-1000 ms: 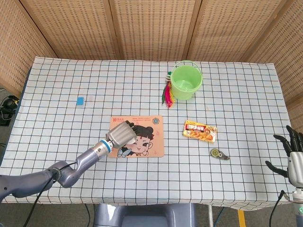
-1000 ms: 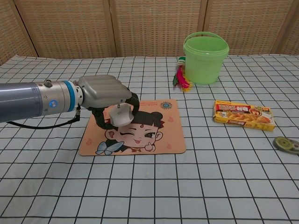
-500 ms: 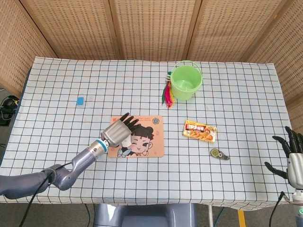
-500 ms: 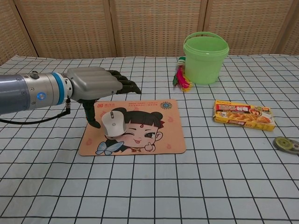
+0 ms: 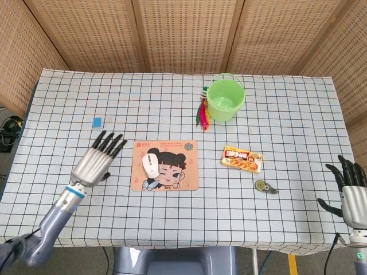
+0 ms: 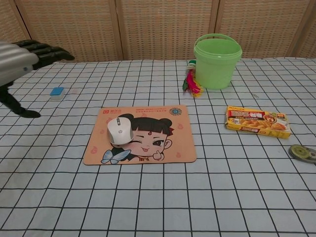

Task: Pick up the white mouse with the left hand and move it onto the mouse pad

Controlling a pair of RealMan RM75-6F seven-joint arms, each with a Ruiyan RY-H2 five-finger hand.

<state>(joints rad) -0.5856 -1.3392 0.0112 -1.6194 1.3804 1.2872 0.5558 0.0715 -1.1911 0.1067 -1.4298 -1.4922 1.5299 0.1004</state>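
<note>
Mouse (image 5: 151, 165), white, lies on the left part of the mouse pad (image 5: 178, 177), over the cartoon face's hair, with nothing touching it; the chest view shows it the same way (image 6: 120, 131) on the pad (image 6: 163, 148). Left of the pad, well apart from it, the left hand (image 5: 96, 162) hangs above the checked tablecloth (image 5: 69, 114) with its fingers spread and straight, holding nothing; in the chest view it shows only at the left edge (image 6: 19, 57). Beyond the pad's far left corner lies a small blue block (image 5: 97, 121). Right of the pad is a snack box (image 5: 242, 158), with a tape roll (image 5: 264, 186) nearer the front edge. Behind the pad's right side stands a green bucket (image 5: 225, 98), coloured feathers (image 5: 203, 114) beside it. Far right of the pad, off the table's corner, the right hand (image 5: 351, 192) is empty, fingers apart.
</note>
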